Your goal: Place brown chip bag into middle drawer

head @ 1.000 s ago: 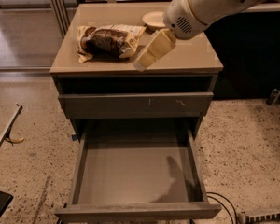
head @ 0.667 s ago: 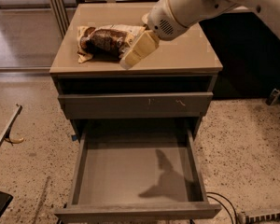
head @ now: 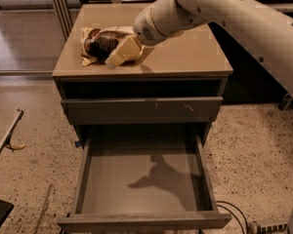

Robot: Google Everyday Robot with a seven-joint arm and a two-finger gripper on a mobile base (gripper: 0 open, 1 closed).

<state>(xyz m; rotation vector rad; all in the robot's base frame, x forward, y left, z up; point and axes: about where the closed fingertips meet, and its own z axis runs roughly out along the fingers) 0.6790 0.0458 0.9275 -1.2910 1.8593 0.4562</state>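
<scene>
We are at the grab step. Our gripper (head: 121, 53) seems to touch the brown chip bag (head: 98, 43) on the bench (head: 190, 52); we cannot tell if it grips. Next, we lift the bag into the open middle drawer (head: 141, 179).

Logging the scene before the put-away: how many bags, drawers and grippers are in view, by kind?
Bags: 1, the brown chip bag on the cabinet top.
Drawers: 2, the open middle drawer and the shut drawer front above it.
Grippers: 1, the gripper at the bag's near right side.
Total: 4.
</scene>
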